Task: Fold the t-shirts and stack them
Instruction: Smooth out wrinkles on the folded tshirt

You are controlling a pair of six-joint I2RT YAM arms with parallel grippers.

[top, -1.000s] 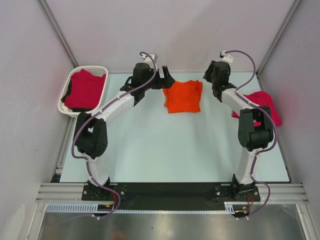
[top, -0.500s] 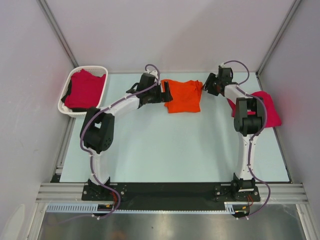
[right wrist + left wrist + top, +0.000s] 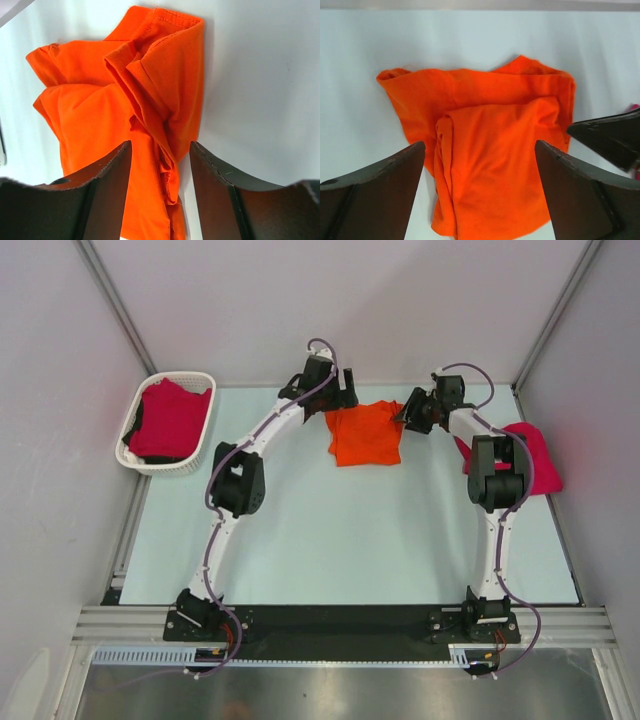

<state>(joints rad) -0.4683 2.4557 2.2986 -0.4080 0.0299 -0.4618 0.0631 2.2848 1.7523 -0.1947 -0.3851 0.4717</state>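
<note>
An orange t-shirt (image 3: 367,435) lies partly folded and rumpled at the back middle of the table. My left gripper (image 3: 343,400) hangs over its back left edge, and in the left wrist view it (image 3: 480,145) is open wide, with the shirt (image 3: 490,165) below and between the fingers. My right gripper (image 3: 407,414) is at the shirt's back right corner. In the right wrist view it (image 3: 160,145) is open, its fingers astride the bunched edge (image 3: 167,165) with a gap on each side. One crimson-pink t-shirt (image 3: 168,420) fills the basket, and another (image 3: 540,455) lies at the right.
The white lattice basket (image 3: 165,469) stands at the back left corner. Enclosure walls run close behind and beside the table. The right gripper's finger (image 3: 610,137) shows at the right edge of the left wrist view.
The left arm came down over the shirt's back left corner. The right gripper came down to the shirt's right corner and its jaws stand wider.
</note>
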